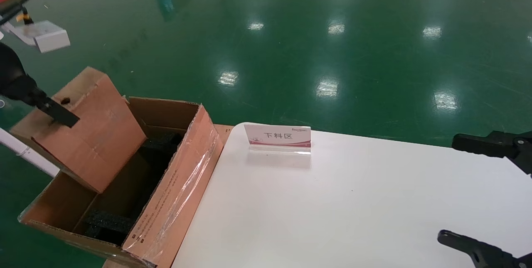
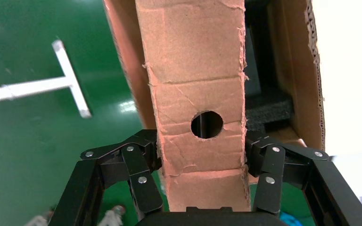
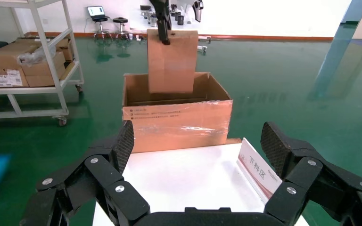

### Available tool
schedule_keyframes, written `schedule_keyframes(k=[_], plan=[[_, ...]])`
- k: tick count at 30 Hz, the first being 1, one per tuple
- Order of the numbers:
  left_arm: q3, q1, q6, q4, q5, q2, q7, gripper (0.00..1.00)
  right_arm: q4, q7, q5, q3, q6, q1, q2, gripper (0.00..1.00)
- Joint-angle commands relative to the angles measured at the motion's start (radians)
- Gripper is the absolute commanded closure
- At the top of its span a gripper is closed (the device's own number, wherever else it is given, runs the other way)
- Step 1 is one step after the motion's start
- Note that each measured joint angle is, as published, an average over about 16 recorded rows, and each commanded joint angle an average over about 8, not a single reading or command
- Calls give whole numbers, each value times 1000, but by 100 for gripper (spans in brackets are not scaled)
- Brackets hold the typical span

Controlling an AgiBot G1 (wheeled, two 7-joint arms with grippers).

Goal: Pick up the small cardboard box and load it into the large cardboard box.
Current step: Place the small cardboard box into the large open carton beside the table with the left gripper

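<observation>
The small cardboard box (image 1: 87, 131) is reddish-brown with a round hole in its end (image 2: 207, 125). It hangs tilted, its lower end dipping into the large cardboard box (image 1: 174, 193), which stands open left of the table with black foam (image 1: 108, 222) inside and taped print on its side. My left gripper (image 2: 200, 157) is shut on the small box's upper end, fingers (image 2: 139, 162) pressing both sides; it shows in the head view (image 1: 54, 112) too. The right wrist view shows both boxes (image 3: 172, 61) (image 3: 176, 122). My right gripper (image 3: 198, 146) is open and empty over the table's right side.
A white table (image 1: 353, 201) carries a red-and-white sign holder (image 1: 277, 137) near its far edge. A white bracket on my left arm shows at far left. A wheeled shelf with cartons (image 3: 28, 61) stands behind the large box.
</observation>
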Motion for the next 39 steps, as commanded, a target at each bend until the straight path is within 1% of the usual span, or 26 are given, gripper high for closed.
schedule_keyframes(k=[1,6,17,24,39], plan=[[35,11,-3,10,-28,-1,-9,100,0,0,0,0,0,0,0,0],[65,51,-21,26,-62,1,-31,100,0,0,0,0,0,0,0,0],[81,146,-83,28,-84,3,-92,100,0,-1,1,-1,0,0,0,0],[96,191,-124,31,-64,5,-126,100,0,-1,1,-1,1,0,1,0],[123,230,-194,14,-15,-4,-188,100,0,-1,2,-2,1,0,1,0]])
